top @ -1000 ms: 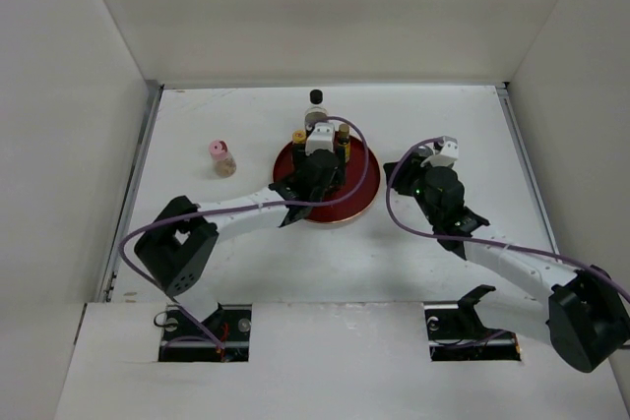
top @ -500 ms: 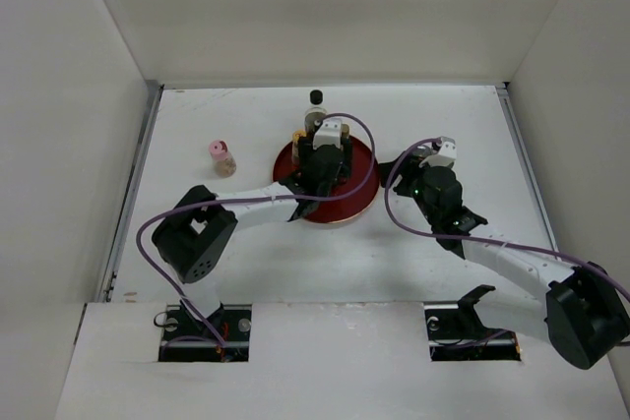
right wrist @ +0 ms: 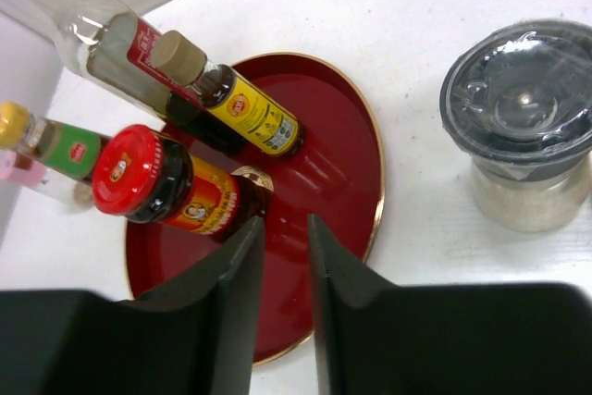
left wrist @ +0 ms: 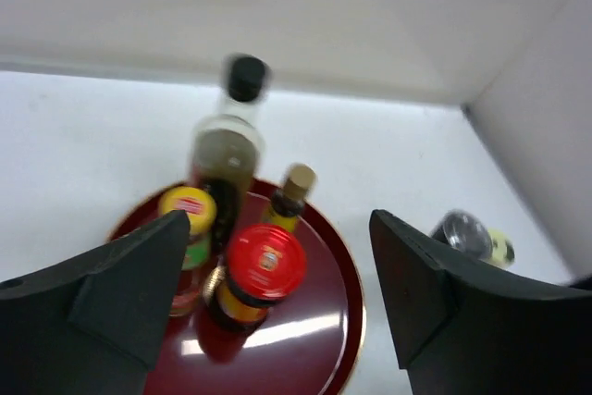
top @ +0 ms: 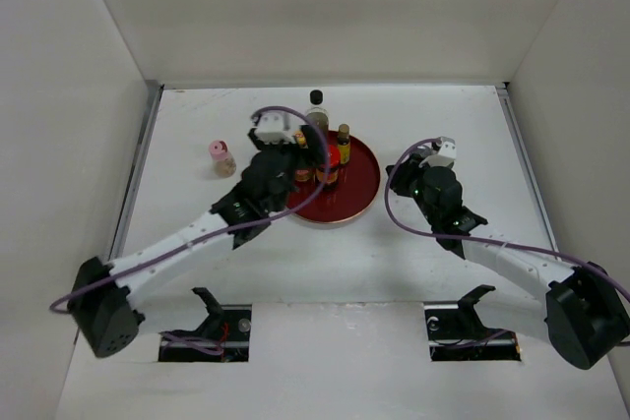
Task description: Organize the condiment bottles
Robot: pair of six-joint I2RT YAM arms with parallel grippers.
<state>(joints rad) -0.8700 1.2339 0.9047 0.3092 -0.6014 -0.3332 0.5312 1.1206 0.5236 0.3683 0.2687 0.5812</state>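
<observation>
The left claw (left wrist: 277, 224) gapes wide and empty above a glossy round red tray (left wrist: 319, 321) carrying a squat red-lidded glass jar (left wrist: 264, 270), a yellow-capped red sauce bottle (left wrist: 188, 224), a small amber bottle (left wrist: 289, 196) and a tall clear black-capped bottle (left wrist: 229, 141). The right claw (right wrist: 282, 228) is nearly together, a narrow slit left, empty. Beside it a dark-topped shaker (right wrist: 523, 127) stands on the white counter (right wrist: 444, 6). A pink shaker (top: 222, 157) stands left of the tray.

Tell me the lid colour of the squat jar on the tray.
Red lid, clearest in the right wrist view.
</observation>
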